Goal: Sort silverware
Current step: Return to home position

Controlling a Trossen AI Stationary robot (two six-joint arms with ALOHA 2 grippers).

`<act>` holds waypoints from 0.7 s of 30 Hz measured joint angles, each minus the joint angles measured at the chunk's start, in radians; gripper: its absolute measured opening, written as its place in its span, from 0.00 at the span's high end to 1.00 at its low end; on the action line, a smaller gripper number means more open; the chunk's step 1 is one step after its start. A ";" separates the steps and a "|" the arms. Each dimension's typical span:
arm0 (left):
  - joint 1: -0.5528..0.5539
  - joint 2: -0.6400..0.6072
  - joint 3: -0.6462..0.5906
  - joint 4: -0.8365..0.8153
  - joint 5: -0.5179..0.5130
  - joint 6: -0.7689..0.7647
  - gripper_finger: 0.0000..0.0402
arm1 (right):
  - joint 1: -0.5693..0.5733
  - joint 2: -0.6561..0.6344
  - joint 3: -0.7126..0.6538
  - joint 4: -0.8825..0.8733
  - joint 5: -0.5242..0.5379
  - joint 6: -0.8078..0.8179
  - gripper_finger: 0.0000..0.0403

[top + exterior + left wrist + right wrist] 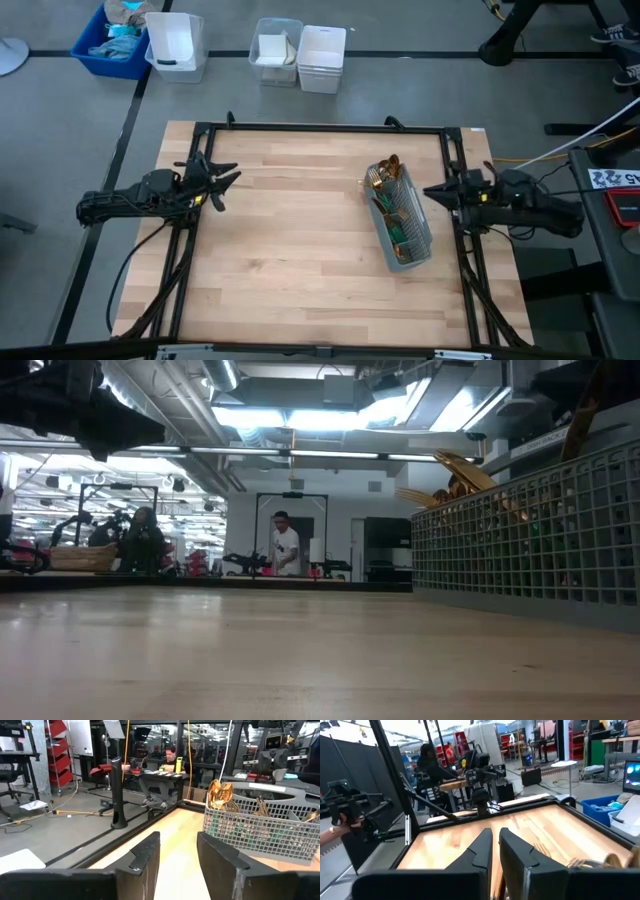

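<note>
The silverware stands bundled in a grey mesh caddy on the right part of the wooden table, gold heads sticking up at its far end and teal handles down inside. The low view shows the gold heads above the caddy wall. They also show in the left wrist view. My left gripper hovers open at the table's left edge, pointing level toward the caddy. My right gripper hovers shut just right of the caddy, empty, fingers pointing level over the table.
Bare wood lies between the left gripper and the caddy. A black frame rail runs around the table. Beyond the far edge stand a blue bin and white bins. People sit and stand in the room behind.
</note>
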State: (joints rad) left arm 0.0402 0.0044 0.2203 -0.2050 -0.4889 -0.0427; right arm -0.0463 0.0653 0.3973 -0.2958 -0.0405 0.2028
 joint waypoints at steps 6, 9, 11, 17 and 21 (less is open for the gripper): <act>0.000 0.000 0.000 -0.015 -0.002 -0.025 0.69 | 0.000 -0.063 0.000 -0.074 -0.014 0.002 0.91; 0.000 0.000 0.000 -0.064 -0.005 -0.042 0.69 | 0.000 -0.055 -0.039 -0.037 -0.014 -0.001 0.91; 0.000 0.000 0.000 -0.077 -0.006 -0.056 0.69 | 0.000 -0.063 -0.088 -0.029 -0.013 0.000 0.91; 0.000 0.000 0.000 -0.086 -0.048 -0.051 0.69 | 0.000 -0.062 -0.190 0.107 -0.016 -0.014 0.91; 0.000 0.000 0.000 -0.103 -0.078 -0.047 0.69 | 0.000 -0.063 -0.212 0.141 -0.023 -0.054 0.91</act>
State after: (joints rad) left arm 0.0402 0.0048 0.2207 -0.3080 -0.5671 -0.0898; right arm -0.0463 0.0024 0.1857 -0.1547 -0.0635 0.1483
